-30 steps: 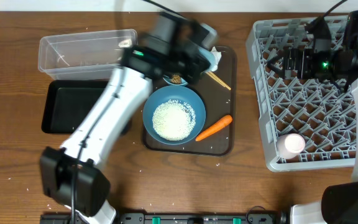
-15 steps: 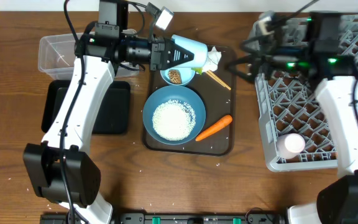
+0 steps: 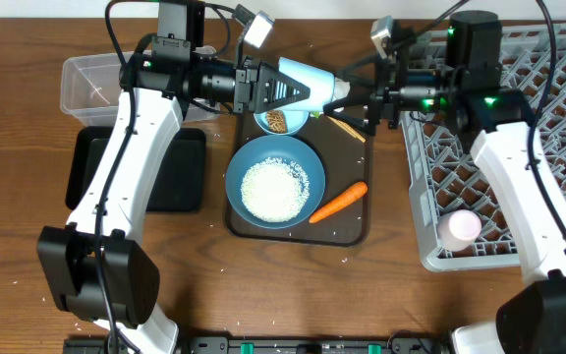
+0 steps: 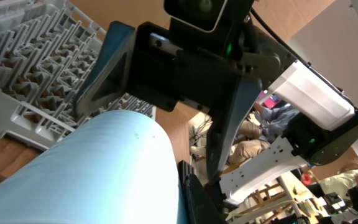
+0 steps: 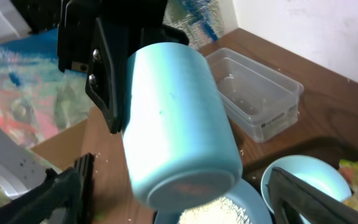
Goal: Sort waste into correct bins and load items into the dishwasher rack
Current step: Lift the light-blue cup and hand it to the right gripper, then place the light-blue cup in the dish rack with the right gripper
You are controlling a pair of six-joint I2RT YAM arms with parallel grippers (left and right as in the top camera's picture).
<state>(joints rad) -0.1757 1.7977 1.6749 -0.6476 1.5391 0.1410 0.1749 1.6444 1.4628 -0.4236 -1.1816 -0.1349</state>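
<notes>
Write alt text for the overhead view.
The left pincer holds a light-blue cup sideways over the brown tray, base toward the open right pincer reaching in from the grey rack. Beneath lie a blue bowl of rice, a small bowl and a carrot.

Your wooden table (image 3: 8, 226) carries the clear tub (image 3: 86, 84) just beside the black tray (image 3: 86, 172), a brown serving tray (image 3: 347, 221), the grey rack (image 3: 430, 187)

Right tool (image 3: 360, 98) has reached the light-blue cup (image 3: 301, 83).
</notes>
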